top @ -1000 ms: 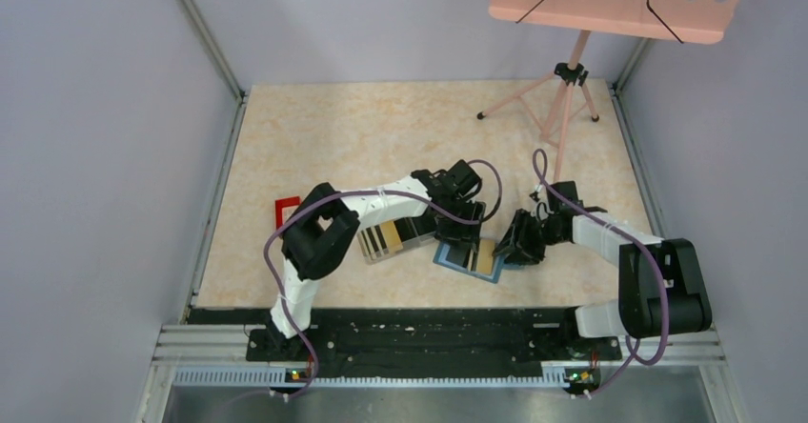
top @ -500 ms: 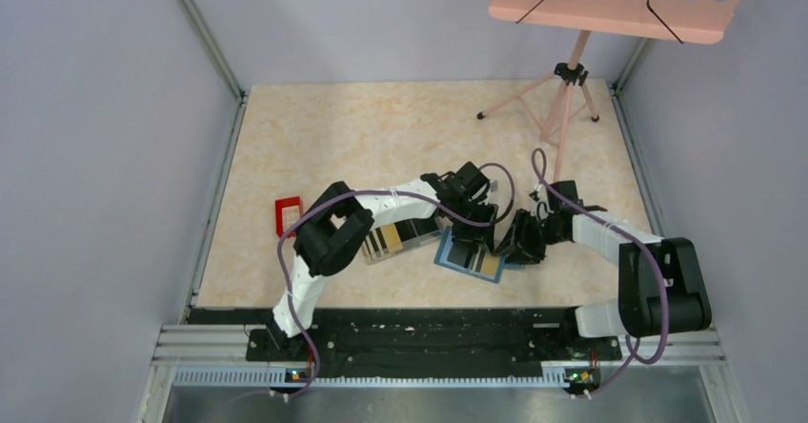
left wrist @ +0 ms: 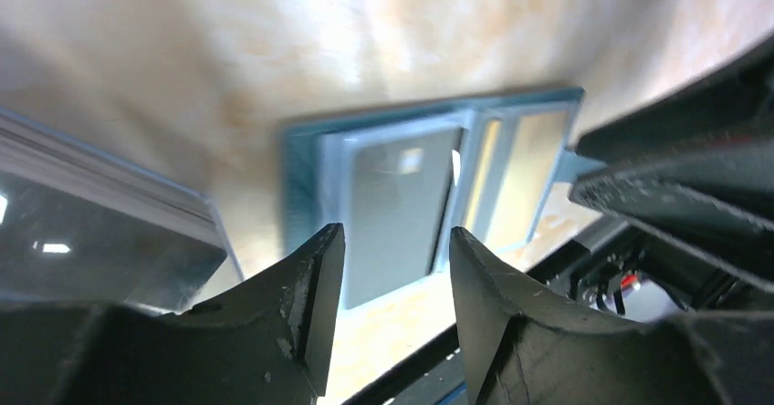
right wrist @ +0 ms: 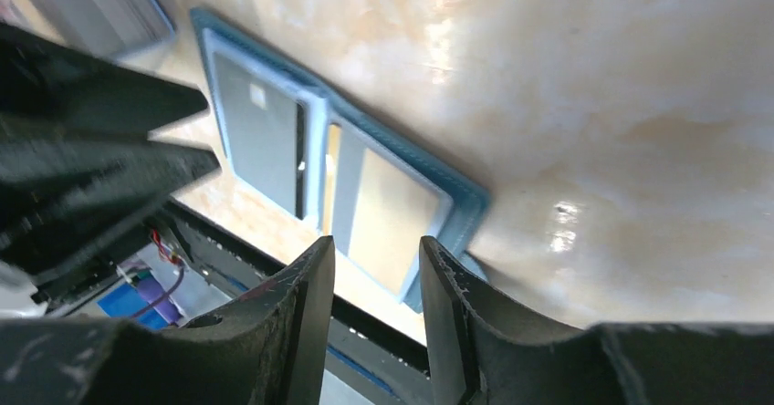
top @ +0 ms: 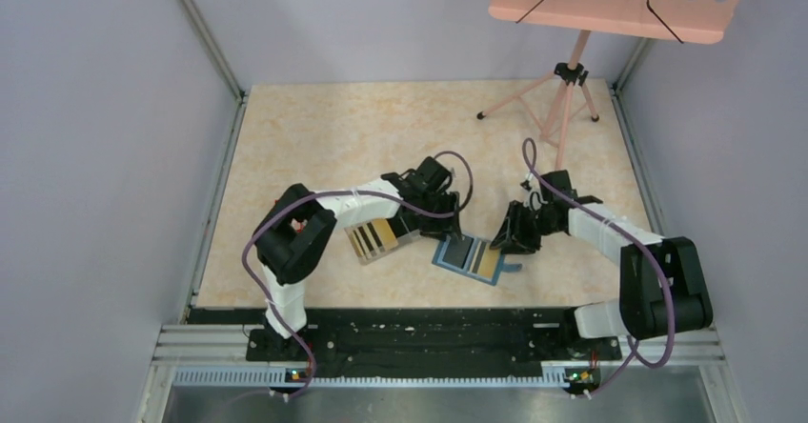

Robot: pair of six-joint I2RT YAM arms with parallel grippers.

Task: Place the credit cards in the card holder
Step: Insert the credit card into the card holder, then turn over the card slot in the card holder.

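The teal card holder [top: 444, 255] lies open on the table. A dark card [top: 462, 251] sits in its left pocket and a gold card [top: 487, 263] in its right pocket. My left gripper [top: 436, 219] is open and empty, just left of and behind the holder. My right gripper [top: 503, 239] is open and empty at the holder's right edge. The left wrist view shows the holder [left wrist: 310, 163] with both cards beyond my open gripper [left wrist: 394, 241]. The right wrist view shows the holder [right wrist: 461, 206] past my open gripper [right wrist: 375, 252]. More gold and dark-striped cards [top: 373, 240] lie in a clear box.
The clear plastic box [top: 405, 236] lies left of the holder, under my left forearm; it also shows in the left wrist view [left wrist: 91, 232]. A pink music stand's tripod [top: 564, 94] stands at the back right. Metal rails edge the table.
My left gripper has drawn back to the left, off the holder, so more of the dark card now shows. My right gripper has pulled slightly back from the holder's right edge.
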